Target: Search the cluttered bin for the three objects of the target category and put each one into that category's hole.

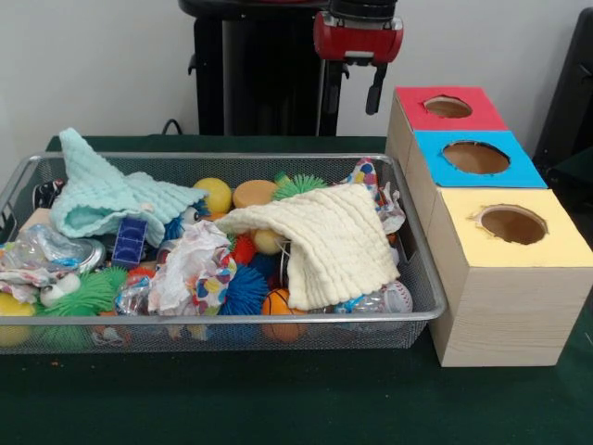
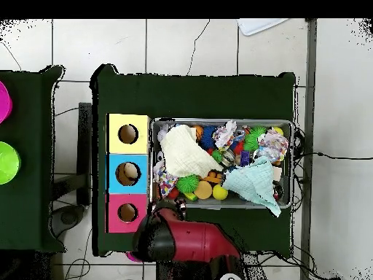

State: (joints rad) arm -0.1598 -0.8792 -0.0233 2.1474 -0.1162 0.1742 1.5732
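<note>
Front view: the bin [image 1: 222, 320], silver wire mesh, sits on the dark green desk [image 1: 278, 399], left of three boxes and nearly touching the nearest one. It is packed. A mint cloth [image 1: 107, 197] is draped over the far left side, one corner lapping the far rim. A cream cloth [image 1: 324, 241] covers the right half of the pile. Between them: a yellow ball [image 1: 215, 195], an orange ball [image 1: 254, 193], a green spiky ball [image 1: 298, 185], a blue spiky ball [image 1: 246, 289], a second green spiky ball [image 1: 85, 295] at front left, a small basketball [image 1: 281, 304], crumpled patterned paper [image 1: 190, 269], and a dark blue packet [image 1: 131, 241]. The boxes stand in a row going back: yellow-topped box [image 1: 510, 278] nearest, blue-topped box [image 1: 473, 159] in the middle, red-topped box [image 1: 447, 109] farthest, each with a round hole on top. From here the holes show only brown inside. The end effector [image 1: 357, 88] hangs from the red arm head behind the bin, above the desk's far edge, holding nothing; it is spread wide.

Overhead view: bin [image 2: 291, 164] right of the box row, cloths on top of the clutter. The blue box's hole [image 2: 128, 173] shows a pale object inside; the yellow and red holes look dark. The red arm [image 2: 193, 240] lies just below the bin's lower left corner.
</note>
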